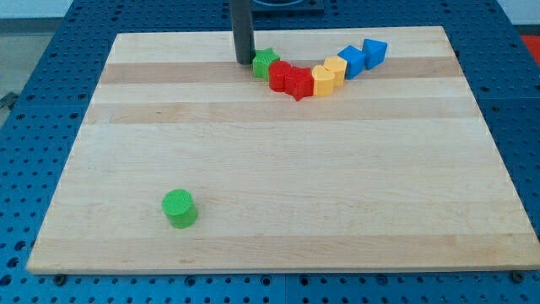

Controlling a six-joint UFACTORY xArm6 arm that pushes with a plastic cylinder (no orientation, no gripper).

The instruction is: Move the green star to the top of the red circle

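The green star (pixel 266 62) sits near the view's top, at the left end of a curved row of blocks. The red circle (pixel 281 74) touches it on its lower right. My tip (pixel 244 61) is just left of the green star, touching it or nearly so. The dark rod rises from there out of the view's top.
The row continues to the right with a red star (pixel 299 84), two yellow blocks (pixel 323 80) (pixel 336 70) and two blue blocks (pixel 352 61) (pixel 375 52). A green cylinder (pixel 179 208) stands alone at the lower left. The wooden board (pixel 278 169) lies on a blue pegboard table.
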